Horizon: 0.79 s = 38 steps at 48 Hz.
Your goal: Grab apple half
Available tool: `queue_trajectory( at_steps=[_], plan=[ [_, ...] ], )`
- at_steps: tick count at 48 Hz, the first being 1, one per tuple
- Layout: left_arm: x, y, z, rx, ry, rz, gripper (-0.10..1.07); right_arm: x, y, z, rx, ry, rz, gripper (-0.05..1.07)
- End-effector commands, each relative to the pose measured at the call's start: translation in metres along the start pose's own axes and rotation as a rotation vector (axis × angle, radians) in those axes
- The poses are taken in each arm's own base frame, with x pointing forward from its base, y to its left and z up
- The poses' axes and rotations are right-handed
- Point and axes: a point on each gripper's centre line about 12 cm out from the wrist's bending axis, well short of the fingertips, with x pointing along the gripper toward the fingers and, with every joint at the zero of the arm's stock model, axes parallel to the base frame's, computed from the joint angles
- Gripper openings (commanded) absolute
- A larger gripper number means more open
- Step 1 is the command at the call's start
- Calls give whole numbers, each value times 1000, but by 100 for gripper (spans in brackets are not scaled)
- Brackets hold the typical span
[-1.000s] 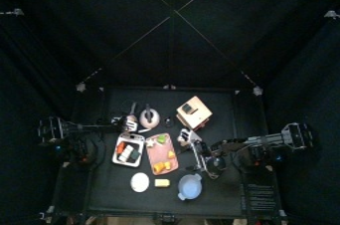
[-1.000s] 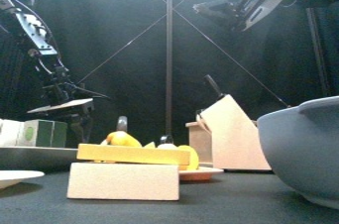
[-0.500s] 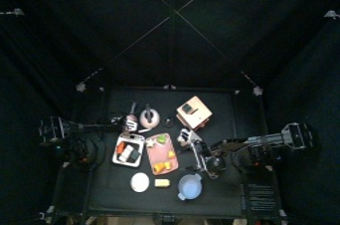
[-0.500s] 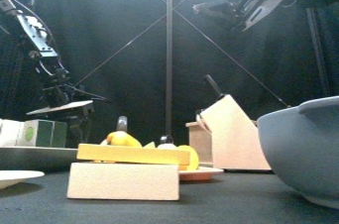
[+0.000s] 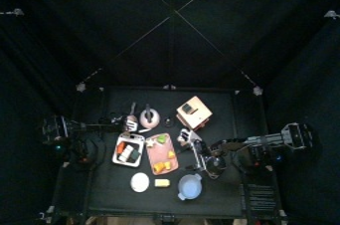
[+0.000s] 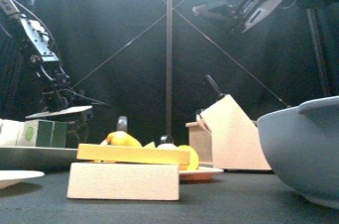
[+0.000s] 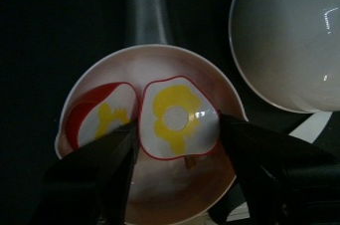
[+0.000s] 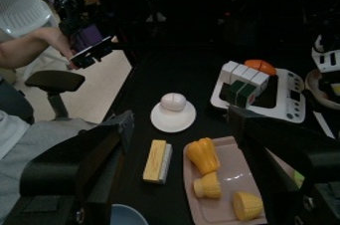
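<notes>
We see the apple half [image 7: 180, 119] lying cut face up in a shallow pinkish dish [image 7: 200, 184]: red skin rim, yellow flesh. Its long axis runs along the line of the dish's dark grey handle [image 7: 146, 5]. A 2nd half [image 7: 106, 119] lies just beside it, parallel, in the same dish. In the top view the dish sits at the table's back-left.

The left gripper [image 7: 176, 134] hangs above the dish w/ its pincer spread apart, one jaw either side of the apple half. We can't tell if it touches anything. A white kettle [image 7: 292, 40] sits close by the dish rim.

The right gripper [image 8: 180, 129] is also spread apart and holds nothing, over the table's right-centre. Below it:
- a pink tray [image 8: 226, 184] w/ yellow food pieces [image 8: 202, 154]
- a yellow bar [image 8: 157, 161] beside it
- a small white plate [image 8: 173, 117] w/ a pale ball
- a white tray [image 8: 259, 95] of coloured boxes, print too small for us to read

Beyond the table edge a person [image 8: 34, 30] sits near a chair [image 8: 60, 82].

In the top view a wooden box [image 5: 193, 112] stands at the back, right of the dish, apart from it.
</notes>
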Motion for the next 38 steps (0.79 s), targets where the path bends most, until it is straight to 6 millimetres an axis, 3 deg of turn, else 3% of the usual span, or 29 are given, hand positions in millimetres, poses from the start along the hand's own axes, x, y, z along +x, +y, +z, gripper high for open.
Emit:
queue_trajectory(
  at_steps=[1, 15, 38],
  plan=[
    [-3, -4, 6, -10, -16, -16, 82, -2, 0, 8, -1, -28, 1, 104],
    [-22, -9, 14, -17, -67, -73, 81, -2, 0, 7, 0, -25, 0, 104],
    [-67, -30, 4, 72, -143, -239, 80, -3, 0, 6, -3, -24, 1, 104]
  ],
)
